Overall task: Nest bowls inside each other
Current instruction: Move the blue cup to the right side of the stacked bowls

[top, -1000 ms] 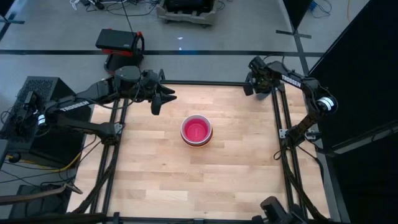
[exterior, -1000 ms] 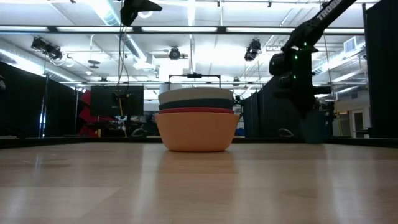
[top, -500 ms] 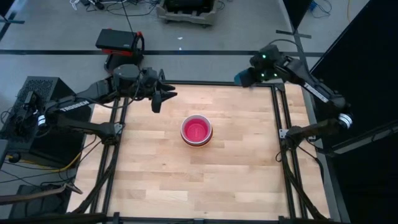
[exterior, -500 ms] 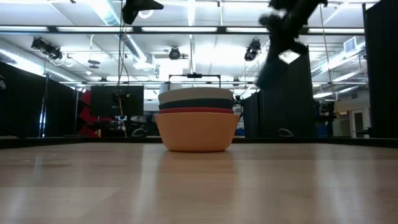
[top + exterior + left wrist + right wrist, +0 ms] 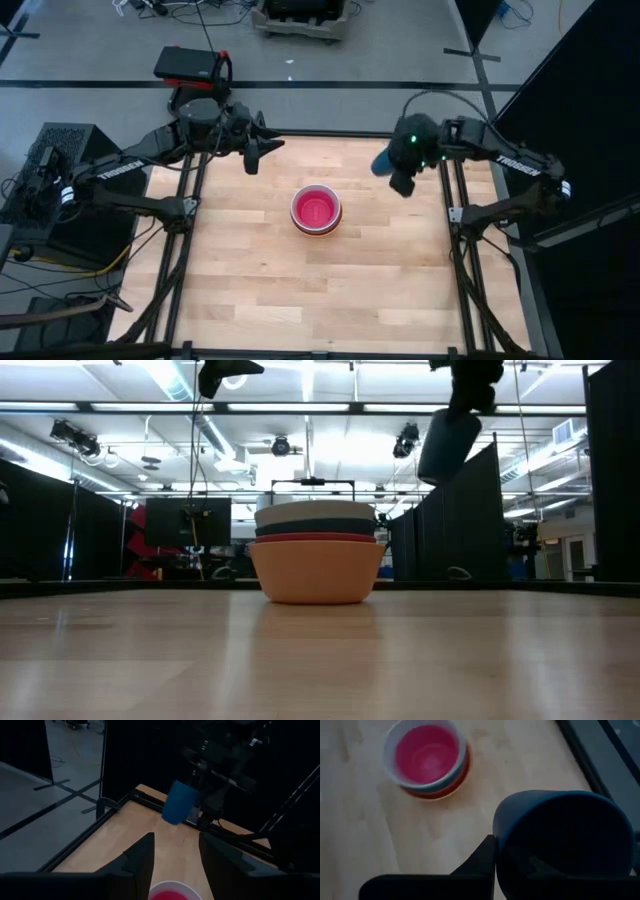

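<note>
The bowls sit nested in one stack [image 5: 316, 209] at the table's middle. In the low view the stack [image 5: 318, 565] shows orange at the bottom, then red, teal and white; from above a pink bowl [image 5: 426, 753] lies innermost. My right gripper [image 5: 398, 172] hangs over the table's far right part, shut on a small dark blue cup [image 5: 384, 163], which is also in the low view [image 5: 449, 445] and the left wrist view [image 5: 179, 802]. My left gripper [image 5: 255, 155] waits open, high over the far left part, with nothing between its fingers [image 5: 142, 855]. My right gripper holds the dark blue cup by its rim [image 5: 498, 832]. One finger [image 5: 480, 860] lies on the rim's outside; the other is lost in the cup's dark inside. The fingers slant down from above. The cup hangs tilted below the gripper, clear of the table.
Black frame rails [image 5: 445, 200] run along the table's sides and far edge. A red and black device [image 5: 192, 66] stands on the floor beyond the far left corner. Bare wood [image 5: 320, 290] stretches from the stack to the near edge.
My right gripper has risen from low at the table's far right corner and swung in over the table toward the stack, rolling as it went. It carries the blue cup, now lifted high and tilted. The stack has not moved.
</note>
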You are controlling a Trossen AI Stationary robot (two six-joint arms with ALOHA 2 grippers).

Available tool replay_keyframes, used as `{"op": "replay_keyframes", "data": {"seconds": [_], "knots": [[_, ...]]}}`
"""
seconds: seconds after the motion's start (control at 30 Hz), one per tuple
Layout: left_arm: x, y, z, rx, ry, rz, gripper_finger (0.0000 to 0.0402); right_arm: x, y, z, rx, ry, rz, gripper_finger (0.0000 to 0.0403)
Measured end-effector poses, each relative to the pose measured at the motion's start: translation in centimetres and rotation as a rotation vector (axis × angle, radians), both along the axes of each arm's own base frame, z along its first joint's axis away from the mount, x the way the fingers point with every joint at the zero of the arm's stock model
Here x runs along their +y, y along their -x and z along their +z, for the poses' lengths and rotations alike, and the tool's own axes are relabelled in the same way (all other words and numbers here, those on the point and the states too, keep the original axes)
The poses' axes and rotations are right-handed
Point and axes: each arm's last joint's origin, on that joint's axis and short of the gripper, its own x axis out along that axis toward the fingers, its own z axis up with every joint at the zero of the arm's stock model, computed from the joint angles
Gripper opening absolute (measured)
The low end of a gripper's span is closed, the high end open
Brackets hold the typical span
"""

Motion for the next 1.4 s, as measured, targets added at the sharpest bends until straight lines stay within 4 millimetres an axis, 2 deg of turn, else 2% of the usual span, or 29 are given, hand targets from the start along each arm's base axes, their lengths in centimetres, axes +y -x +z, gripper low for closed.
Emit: {"op": "replay_keyframes", "data": {"seconds": [0.23,0.43,0.6,1.23,1.4], "knots": [[0.1,0.0,0.1,-0.015,0.005,0.007,0.0142,4.1,-0.7,-1.0,0.160,0.071,0.215,0.0000],[0.1,0.0,0.1,-0.016,0.010,0.007,0.0143,6.0,-3.1,-3.6,0.310,0.094,0.344,0.0000],[0.1,0.0,0.1,-0.016,0.013,0.007,0.0143,7.1,-4.7,-5.3,0.373,0.088,0.384,0.0000],[-0.3,1.0,0.5,-0.029,0.008,0.007,0.0143,8.5,-6.5,-9.7,0.380,0.005,0.141,0.0000],[-0.5,1.5,0.7,-0.033,0.010,0.007,0.0143,8.4,-5.1,-9.8,0.326,-0.023,0.080,0.0000]]}}
